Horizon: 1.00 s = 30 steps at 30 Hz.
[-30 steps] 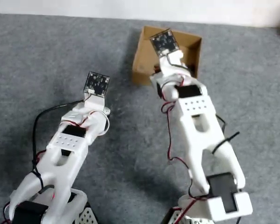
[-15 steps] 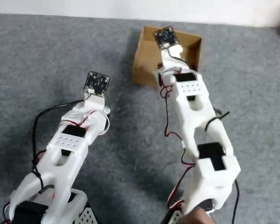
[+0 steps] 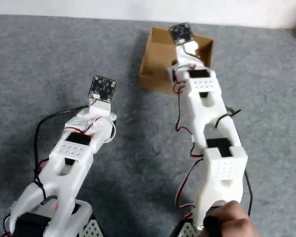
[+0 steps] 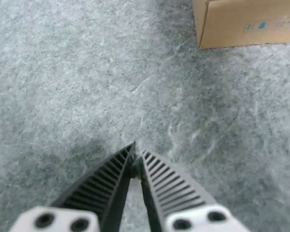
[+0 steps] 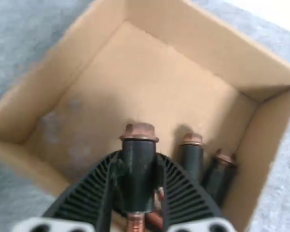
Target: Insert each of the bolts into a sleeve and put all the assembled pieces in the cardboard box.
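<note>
**Covered, cropped and unclear parts**

In the high view, much of the brown cardboard box's (image 3: 155,57) floor is covered by the white right arm (image 3: 202,98). In the left wrist view, the box (image 4: 246,24) is cut off by the frame edge beyond its near left corner. In the right wrist view, the lower end of the black sleeve with a copper-headed bolt (image 5: 137,169) is cropped. Two like pieces (image 5: 192,157) lying in the box (image 5: 207,43) are partly hidden behind a black ribbed finger (image 5: 183,193) of the right gripper (image 5: 137,162).
</note>
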Each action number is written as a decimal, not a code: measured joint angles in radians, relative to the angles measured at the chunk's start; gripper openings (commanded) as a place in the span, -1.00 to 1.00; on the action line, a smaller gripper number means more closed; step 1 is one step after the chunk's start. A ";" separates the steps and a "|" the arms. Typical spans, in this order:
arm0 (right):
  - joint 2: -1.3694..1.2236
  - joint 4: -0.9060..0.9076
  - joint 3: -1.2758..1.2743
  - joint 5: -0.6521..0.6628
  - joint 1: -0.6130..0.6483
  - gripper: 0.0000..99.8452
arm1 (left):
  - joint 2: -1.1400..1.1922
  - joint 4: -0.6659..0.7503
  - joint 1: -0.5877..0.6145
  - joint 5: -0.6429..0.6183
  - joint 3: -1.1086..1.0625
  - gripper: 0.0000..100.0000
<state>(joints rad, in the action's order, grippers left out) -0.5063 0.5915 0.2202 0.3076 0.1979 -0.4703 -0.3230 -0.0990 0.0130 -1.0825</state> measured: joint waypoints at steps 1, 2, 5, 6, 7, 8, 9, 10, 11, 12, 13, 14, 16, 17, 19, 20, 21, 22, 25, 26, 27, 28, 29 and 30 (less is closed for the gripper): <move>-0.005 0.000 0.006 0.000 -0.003 -0.94 | 0.000 0.000 0.000 0.000 0.000 -0.99; -0.005 0.000 0.008 0.000 -0.003 -0.86 | 0.000 0.000 0.000 0.000 0.000 -0.99; -0.006 0.011 0.009 0.000 0.000 -0.45 | 0.000 0.000 0.000 0.000 0.000 -0.99; -0.006 0.021 0.009 0.000 0.002 -0.31 | 0.000 0.000 0.000 0.000 0.000 -0.99; -0.006 0.034 0.011 0.000 0.000 -0.22 | 0.000 0.000 0.000 0.000 0.000 -0.99; -0.005 0.049 0.012 0.000 -0.002 -0.19 | 0.000 0.000 0.000 0.000 0.000 -0.99; -0.005 0.072 0.018 0.000 -0.005 -0.19 | 0.000 0.000 0.000 0.000 0.000 -0.99; -0.005 0.100 0.026 0.000 -0.006 -0.20 | 0.000 0.000 0.000 0.000 0.000 -0.99; -0.005 0.127 0.037 0.000 -0.006 -0.21 | 0.000 0.000 0.000 0.000 0.000 -0.99; -0.005 0.160 0.051 0.000 -0.006 -0.22 | 0.000 0.000 0.000 0.000 0.000 -0.99; -0.005 0.189 0.066 -0.002 -0.006 -0.23 | 0.000 0.000 0.000 0.000 0.000 -0.99; 0.000 0.218 0.077 -0.002 -0.006 -0.24 | 0.000 0.000 0.000 0.000 0.000 -0.99; 0.021 0.275 0.095 -0.002 -0.003 -0.24 | 0.000 0.000 0.000 0.000 0.000 -0.99; 0.040 0.302 0.097 -0.002 -0.003 -0.24 | 0.000 0.000 0.000 0.000 0.000 -0.99; 0.092 0.354 0.098 -0.002 -0.003 -0.24 | 0.000 0.000 0.000 0.000 0.000 -0.99; 0.123 0.379 0.098 -0.002 -0.003 -0.24 | 0.000 0.000 0.000 0.000 0.000 -0.99; 0.155 0.408 0.098 -0.002 -0.005 -0.24 | 0.000 0.000 0.000 0.000 0.000 -0.99; 0.189 0.436 0.098 -0.002 -0.005 -0.24 | 0.000 0.000 0.000 0.000 0.000 -0.99; 0.302 0.520 0.098 -0.002 -0.005 -0.24 | 0.000 0.000 0.000 0.000 0.000 -0.99; 0.347 0.548 0.098 -0.002 -0.003 -0.24 | 0.000 0.000 0.000 0.000 0.000 -0.99; 0.391 0.574 0.098 -0.002 -0.003 -0.24 | 0.000 0.000 0.000 0.000 0.000 -0.99; 0.442 0.601 0.098 -0.002 -0.003 -0.24 | -0.002 0.000 0.000 0.000 -0.003 -0.99; 0.493 0.626 0.092 -0.002 -0.003 -0.24 | -0.014 0.000 0.000 0.000 -0.012 -0.99; 0.546 0.654 0.074 -0.002 -0.003 -0.24 | -0.041 0.000 0.000 0.000 -0.031 -0.99</move>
<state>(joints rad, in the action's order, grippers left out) 0.0399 1.2451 0.2938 0.3061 0.1949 -0.5117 -0.3230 -0.0990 0.0130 -1.1132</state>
